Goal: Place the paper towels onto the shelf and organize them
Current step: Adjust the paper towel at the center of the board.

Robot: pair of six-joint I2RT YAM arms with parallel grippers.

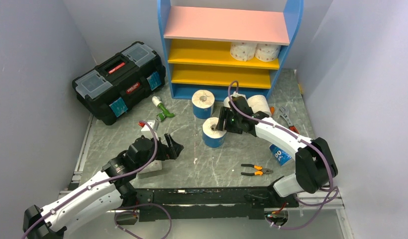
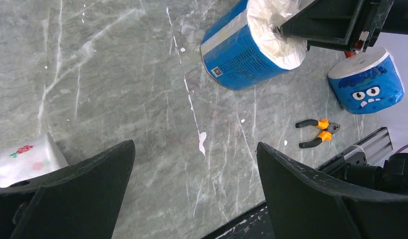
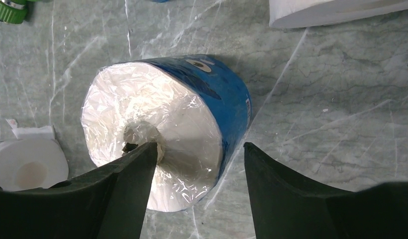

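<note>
Straddling one side of the blue roll (image 3: 167, 129), your right hand (image 3: 199, 147) stands open, finger (image 3: 137, 169) at the core; slick wrap may let it slip.

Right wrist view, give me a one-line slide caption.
Right end effector open, straddling the wall of a blue-wrapped paper towel roll.

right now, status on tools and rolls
Left tool open. Right tool astride blue-wrapped roll, one finger at core, grip unconfirmed. Two dotted rolls on shelf. Second blue roll ahead.
</note>
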